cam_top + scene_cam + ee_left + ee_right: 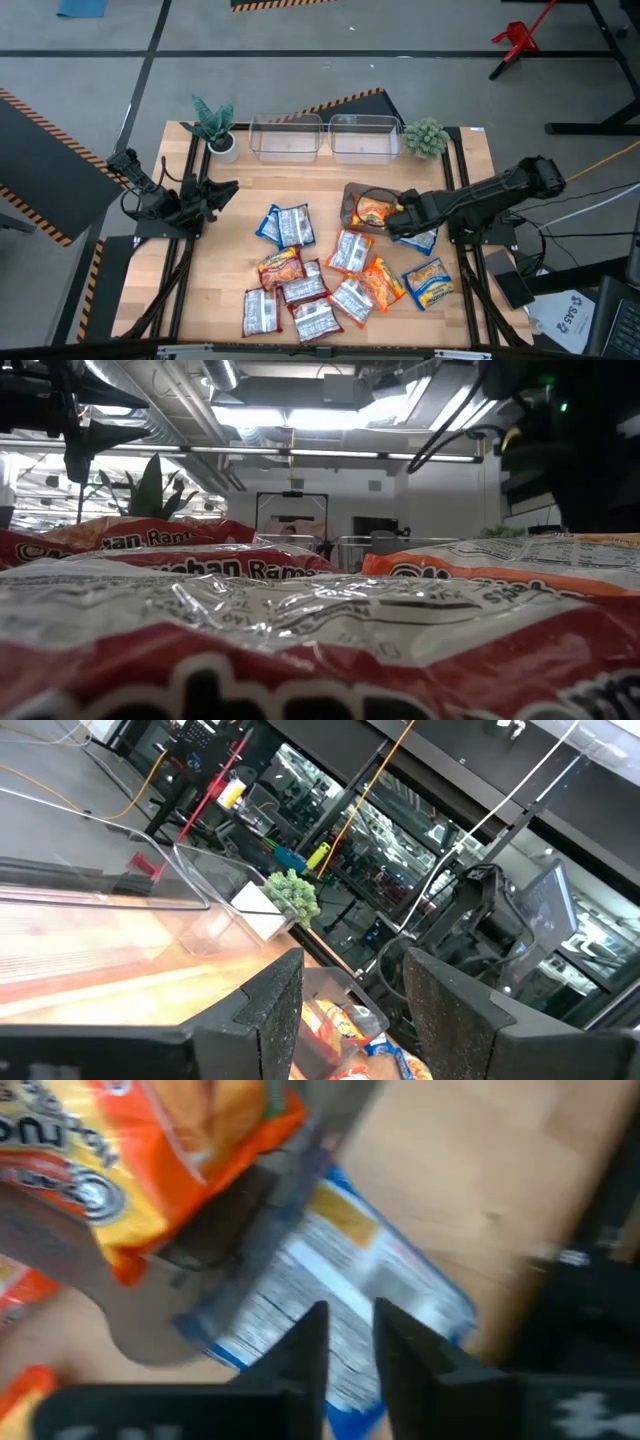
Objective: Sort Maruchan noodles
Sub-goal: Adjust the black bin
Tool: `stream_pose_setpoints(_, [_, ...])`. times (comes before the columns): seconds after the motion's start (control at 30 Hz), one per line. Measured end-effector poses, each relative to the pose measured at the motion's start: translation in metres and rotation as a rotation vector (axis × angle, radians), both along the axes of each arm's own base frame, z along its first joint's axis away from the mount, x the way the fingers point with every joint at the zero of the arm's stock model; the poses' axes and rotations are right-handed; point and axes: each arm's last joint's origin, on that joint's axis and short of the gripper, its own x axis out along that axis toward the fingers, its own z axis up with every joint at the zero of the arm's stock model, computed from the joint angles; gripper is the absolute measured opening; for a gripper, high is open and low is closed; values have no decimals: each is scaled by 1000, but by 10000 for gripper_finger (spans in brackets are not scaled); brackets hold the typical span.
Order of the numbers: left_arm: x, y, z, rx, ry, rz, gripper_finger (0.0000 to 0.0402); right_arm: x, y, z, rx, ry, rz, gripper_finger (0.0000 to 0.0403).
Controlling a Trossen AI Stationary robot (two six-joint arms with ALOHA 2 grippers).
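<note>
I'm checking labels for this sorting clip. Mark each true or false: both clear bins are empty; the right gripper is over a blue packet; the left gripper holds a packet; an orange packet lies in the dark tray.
1. Both clear bins are empty: true.
2. The right gripper is over a blue-white packet: true.
3. The left gripper holds a packet: false; it waits at the table's left edge, jaws open, holding nothing.
4. An orange packet lies in the dark tray: true.

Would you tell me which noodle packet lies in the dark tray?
The orange packet beside the right pincer; every other packet lies on the bare wooden table.
</note>
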Motion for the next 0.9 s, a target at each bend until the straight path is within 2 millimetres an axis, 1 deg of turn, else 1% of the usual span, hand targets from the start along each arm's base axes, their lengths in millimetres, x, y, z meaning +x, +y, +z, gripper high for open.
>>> stream_pose_setpoints(0.07, [0, 0, 0, 0, 0, 0, 167, 4, -3, -8, 12, -52, 8, 31])
stream_pose_setpoints(0.13, [0, 0, 0, 0, 0, -1, 167, 10, -7, -11, 20, -111, 23, 11])
stream_pose_setpoints(0.2, [0, 0, 0, 1, 1, 0, 167, 18, -13, -11, 15, -172, 44, 3])
stream_pose_setpoints(0.43, [0, 0, 0, 3, 1, -1, 167, 39, -43, -7, -18, -353, 56, 9])
stream_pose_setpoints(0.53, [0, 0, 0, 3, 1, 0, 167, 43, -55, -7, -40, -373, 61, 2])
stream_pose_setpoints(0.7, [0, 0, 0, 5, 4, 0, 167, 51, -74, -8, -137, -416, 94, 2])
stream_pose_setpoints(0.9, [1, 0, -2, 19, 22, 1, 167, 71, -98, -14, -208, -510, 175, 1])
